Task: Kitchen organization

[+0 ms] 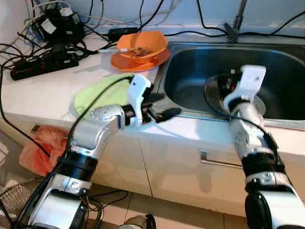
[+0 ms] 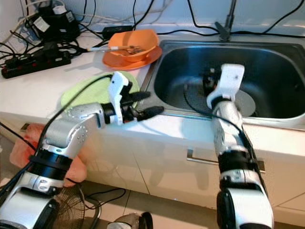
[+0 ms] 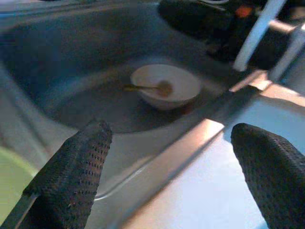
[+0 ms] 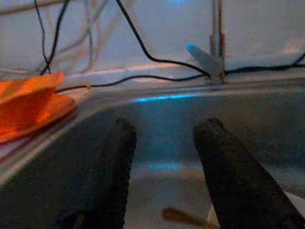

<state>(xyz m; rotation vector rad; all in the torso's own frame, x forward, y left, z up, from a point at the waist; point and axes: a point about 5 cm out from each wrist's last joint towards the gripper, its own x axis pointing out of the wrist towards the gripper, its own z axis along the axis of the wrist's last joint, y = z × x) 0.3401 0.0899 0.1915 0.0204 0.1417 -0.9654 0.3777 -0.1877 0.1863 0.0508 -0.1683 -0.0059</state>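
A white bowl [image 3: 164, 86] with a spoon [image 3: 145, 88] in it sits on the floor of the steel sink [image 1: 190, 62]. My left gripper [image 1: 167, 106] hovers open over the counter's front edge, just left of the sink, and holds nothing; in the left wrist view its fingers [image 3: 71, 176] frame the bowl. Down inside the sink, my right gripper [image 4: 164, 138] is open and empty, above the bowl. An orange bowl [image 1: 143, 44] holding utensils rests on an orange plate [image 1: 125, 62] behind the sink's left corner.
A light green plate [image 1: 95, 98] lies on the white counter beside my left arm. Power strips and tangled cables [image 1: 43, 62] crowd the back left. The faucet [image 1: 236, 24] rises behind the sink. A red bag [image 1: 40, 150] sits on the floor, under the counter.
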